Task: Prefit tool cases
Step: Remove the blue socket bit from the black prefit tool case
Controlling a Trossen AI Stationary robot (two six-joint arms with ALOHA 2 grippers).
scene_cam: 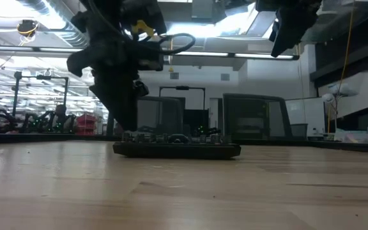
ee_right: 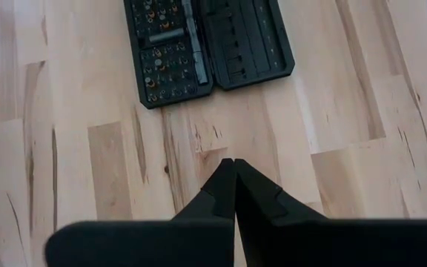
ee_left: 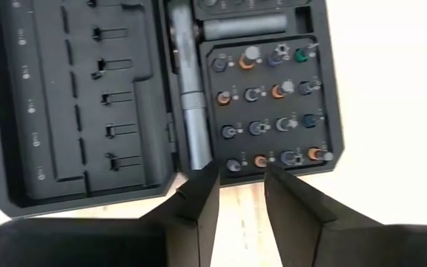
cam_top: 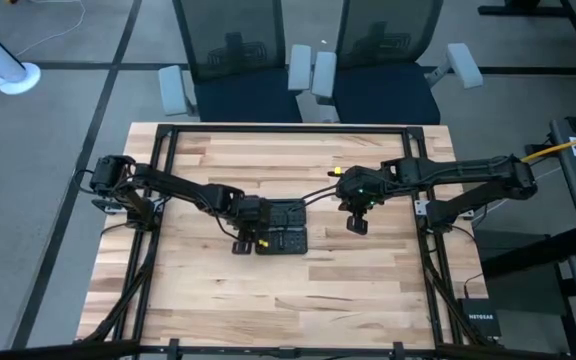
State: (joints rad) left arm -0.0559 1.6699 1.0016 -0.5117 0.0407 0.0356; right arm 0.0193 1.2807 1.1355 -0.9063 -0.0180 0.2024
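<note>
The black tool case (cam_top: 286, 226) lies open and flat at the table's middle, both halves resting on the wood. One half (ee_left: 273, 104) holds a grid of small bits and a silver driver handle (ee_left: 191, 111). The other half (ee_left: 80, 104) shows bare slots. My left gripper (ee_left: 242, 185) is open and points steeply down at the case's left edge (cam_top: 251, 240), beside the bit grid. My right gripper (ee_right: 234, 169) is shut with nothing in it. It hangs high above the bare wood to the right of the case (cam_top: 356, 225). The low view shows the case (scene_cam: 177, 150) lying flat. My left gripper's fingertips (ee_left: 207, 178) stand at the rim of the case's bit half (ee_left: 236, 172), slanting down from the table's left side. I cannot tell whether they touch the rim. Nothing is between the fingers.
Bare wood surrounds the case on all sides. Black frame bars (cam_top: 158, 180) run along the table's left and right edges. Two office chairs (cam_top: 308, 70) stand beyond the far edge. A black box marked NETGEAR (cam_top: 478, 322) lies on the table's near right corner.
</note>
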